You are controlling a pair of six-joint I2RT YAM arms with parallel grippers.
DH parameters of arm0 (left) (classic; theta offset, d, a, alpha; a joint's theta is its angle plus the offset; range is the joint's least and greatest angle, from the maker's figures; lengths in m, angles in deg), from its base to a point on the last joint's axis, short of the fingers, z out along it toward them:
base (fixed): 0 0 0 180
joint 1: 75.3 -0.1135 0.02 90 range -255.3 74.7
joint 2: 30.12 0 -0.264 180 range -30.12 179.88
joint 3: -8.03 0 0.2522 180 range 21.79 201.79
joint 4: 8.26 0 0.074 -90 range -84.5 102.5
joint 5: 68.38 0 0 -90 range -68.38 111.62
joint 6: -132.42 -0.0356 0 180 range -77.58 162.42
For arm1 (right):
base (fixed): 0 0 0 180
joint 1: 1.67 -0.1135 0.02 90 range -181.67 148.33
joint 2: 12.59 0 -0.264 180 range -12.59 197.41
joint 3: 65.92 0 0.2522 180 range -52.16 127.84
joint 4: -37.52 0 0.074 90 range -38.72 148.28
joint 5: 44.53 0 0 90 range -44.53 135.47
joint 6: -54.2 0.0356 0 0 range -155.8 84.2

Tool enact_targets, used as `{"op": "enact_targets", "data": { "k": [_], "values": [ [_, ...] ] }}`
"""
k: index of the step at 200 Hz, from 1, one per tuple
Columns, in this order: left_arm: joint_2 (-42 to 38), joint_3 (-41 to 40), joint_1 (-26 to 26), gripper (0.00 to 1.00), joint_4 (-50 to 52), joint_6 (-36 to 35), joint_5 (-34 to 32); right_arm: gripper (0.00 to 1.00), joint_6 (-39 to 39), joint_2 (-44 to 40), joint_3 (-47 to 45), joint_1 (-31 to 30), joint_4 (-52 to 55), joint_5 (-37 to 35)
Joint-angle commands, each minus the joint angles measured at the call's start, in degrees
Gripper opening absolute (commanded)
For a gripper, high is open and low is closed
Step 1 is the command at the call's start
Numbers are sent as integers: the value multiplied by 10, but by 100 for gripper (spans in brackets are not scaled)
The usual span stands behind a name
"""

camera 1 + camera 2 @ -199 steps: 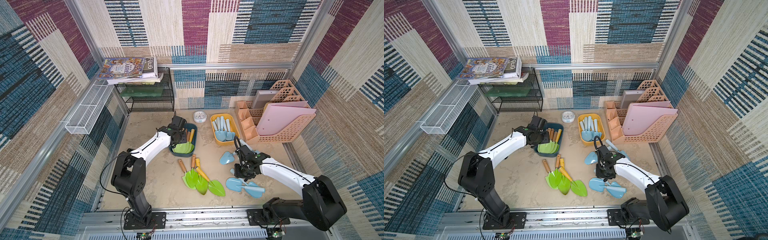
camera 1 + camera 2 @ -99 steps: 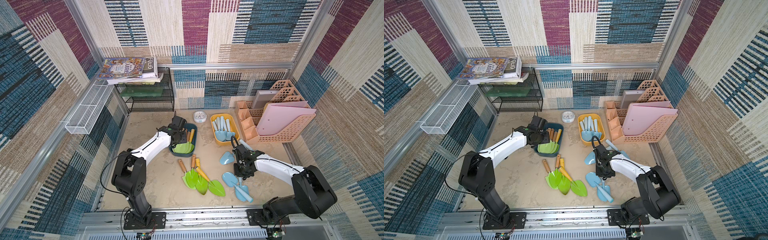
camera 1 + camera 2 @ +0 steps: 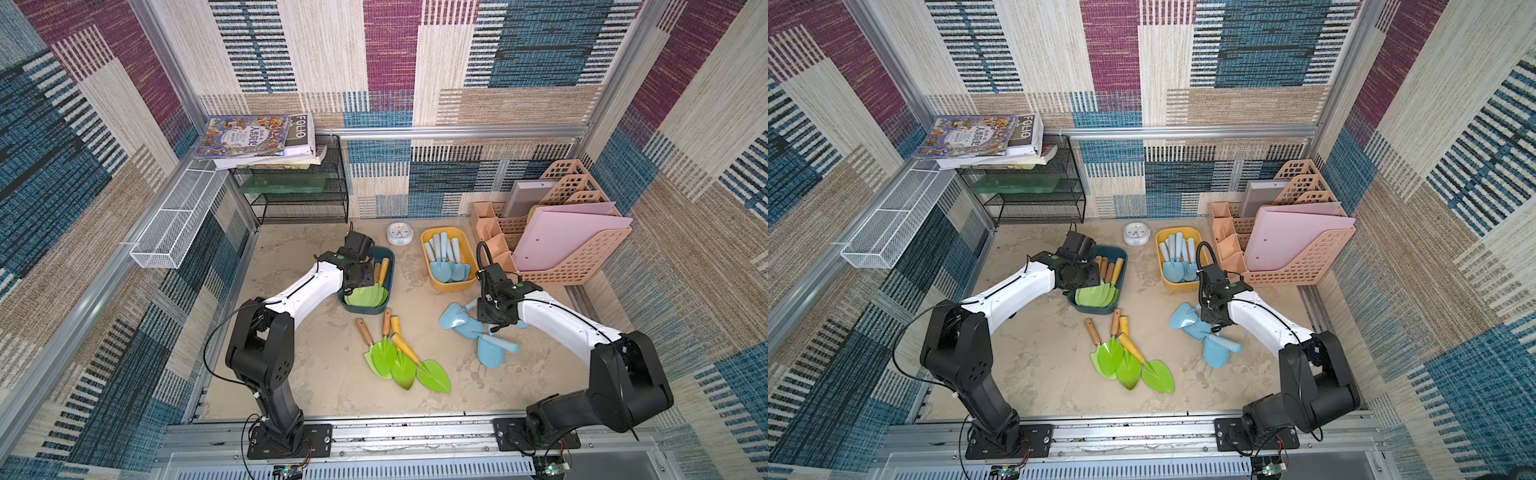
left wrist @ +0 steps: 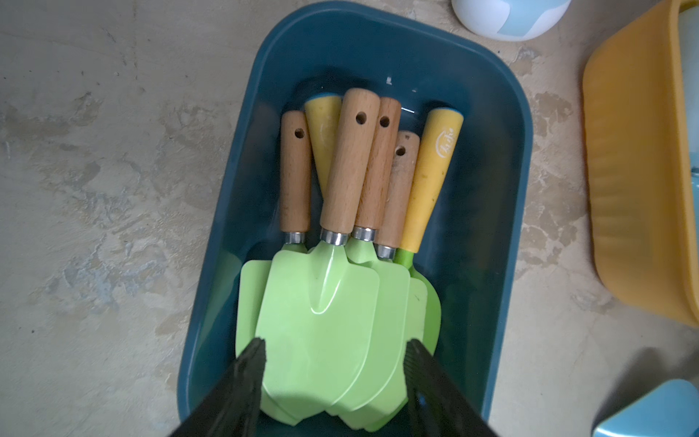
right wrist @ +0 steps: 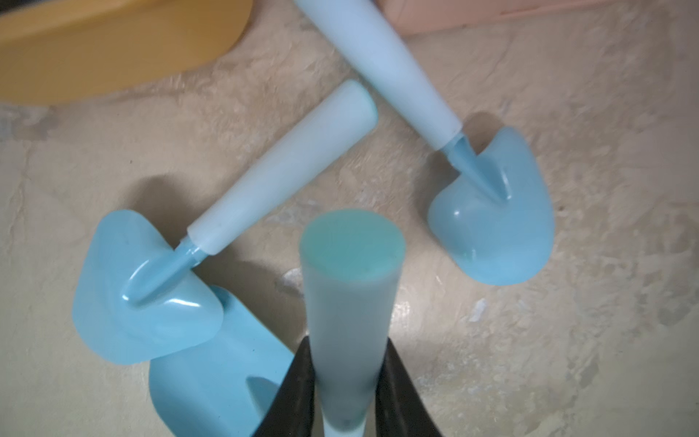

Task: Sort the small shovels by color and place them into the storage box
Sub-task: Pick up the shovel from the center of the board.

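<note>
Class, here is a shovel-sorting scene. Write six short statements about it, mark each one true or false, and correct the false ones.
1. The yellow bin holds pale blue shovels. True.
2. The right gripper holds nothing. False: its fingers are shut on a blue shovel handle.
3. Green shovels lie in the dark blue bin. True.
4. No green shovel is left on the table. False: several loose green ones lie on it between the two arms.
5. The white clock sits inside the yellow bin. False: it stands on the table beside it.
6. The left gripper hangs open over the dark blue bin. True.
</note>
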Motion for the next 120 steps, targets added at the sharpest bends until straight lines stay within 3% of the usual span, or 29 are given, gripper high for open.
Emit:
{"op": "enact_targets", "data": {
  "k": [1, 120],
  "values": [
    [1, 2, 0, 60, 4, 4, -1, 20, 2, 9, 19, 0, 25, -73],
    [-10, -7, 0, 60, 1, 5, 6, 20, 149, 93, 52, -72, 191, -352]
  ]
}}
